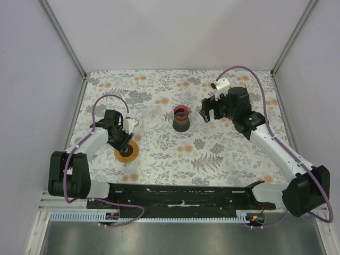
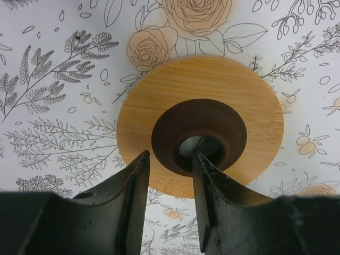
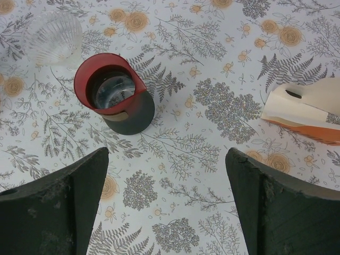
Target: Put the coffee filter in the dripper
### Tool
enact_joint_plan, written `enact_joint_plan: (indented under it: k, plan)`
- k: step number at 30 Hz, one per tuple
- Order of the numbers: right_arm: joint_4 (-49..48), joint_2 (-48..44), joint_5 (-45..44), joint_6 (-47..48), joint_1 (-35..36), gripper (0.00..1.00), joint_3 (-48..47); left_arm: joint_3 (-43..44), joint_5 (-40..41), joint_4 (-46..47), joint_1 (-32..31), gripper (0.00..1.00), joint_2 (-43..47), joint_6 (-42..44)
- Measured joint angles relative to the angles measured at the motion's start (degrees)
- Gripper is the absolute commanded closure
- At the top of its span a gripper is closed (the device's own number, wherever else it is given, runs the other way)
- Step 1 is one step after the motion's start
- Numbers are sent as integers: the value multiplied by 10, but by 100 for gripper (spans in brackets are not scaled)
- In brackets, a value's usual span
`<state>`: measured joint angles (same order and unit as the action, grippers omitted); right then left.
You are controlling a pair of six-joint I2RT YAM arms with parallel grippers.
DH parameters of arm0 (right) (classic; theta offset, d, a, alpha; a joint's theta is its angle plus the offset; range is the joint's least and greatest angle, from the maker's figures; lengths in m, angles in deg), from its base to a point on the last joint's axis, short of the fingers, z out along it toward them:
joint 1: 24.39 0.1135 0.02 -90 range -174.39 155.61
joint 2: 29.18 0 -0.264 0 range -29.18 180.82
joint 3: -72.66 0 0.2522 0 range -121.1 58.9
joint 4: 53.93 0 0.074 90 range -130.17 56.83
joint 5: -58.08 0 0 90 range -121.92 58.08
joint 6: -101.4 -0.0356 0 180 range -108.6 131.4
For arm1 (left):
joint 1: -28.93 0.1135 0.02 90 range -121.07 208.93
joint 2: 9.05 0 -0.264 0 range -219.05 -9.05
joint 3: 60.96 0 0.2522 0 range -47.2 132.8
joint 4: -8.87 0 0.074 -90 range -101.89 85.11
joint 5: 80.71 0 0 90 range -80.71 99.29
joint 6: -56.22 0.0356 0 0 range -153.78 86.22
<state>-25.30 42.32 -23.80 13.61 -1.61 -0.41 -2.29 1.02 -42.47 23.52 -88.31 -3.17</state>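
The dripper [image 2: 212, 87] is a round wooden disc with a dark brown collar and a centre hole, lying on the flowered cloth at the left [image 1: 127, 153]. My left gripper [image 2: 171, 156] stands over its far side. Its jaws are narrow, one finger in the centre hole and the other outside the collar, closing on the collar's wall. My right gripper [image 3: 167, 154] is wide open and empty, hovering above the cloth right of the cup [image 1: 206, 112]. No loose white coffee filter shows in any view.
A dark grey cup with a red rim [image 1: 181, 118] stands mid-table and also shows in the right wrist view [image 3: 119, 93]. A clear ribbed glass piece [image 3: 53, 34] lies left of it. An orange-and-white box [image 3: 311, 111] lies to the right. White walls enclose the table.
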Motion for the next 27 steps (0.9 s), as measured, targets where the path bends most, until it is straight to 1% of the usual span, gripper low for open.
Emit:
enact_joint_plan:
  k: [3,5,7,9,13,17,22,27]
  plan:
    - [1,2,0,0,1,2,0,-21,20,37,-19,58,0,-1]
    - [2,3,0,0,1,2,0,-34,38,59,-38,62,1,-2]
    - [3,3,0,0,2,2,0,-46,62,91,-64,74,5,-3]
    - [3,3,0,0,2,2,0,-54,78,114,-78,97,6,-4]
    - [4,2,0,0,3,2,0,-57,97,139,-86,98,8,-8]
    - [5,1,12,0,4,2,0,-52,77,130,-81,98,14,-8]
    - [-6,-22,57,12,20,2,1,-6,-15,56,-60,98,51,-17]
    - [-75,-85,108,59,73,2,35,108,-137,-44,-39,98,71,-23]
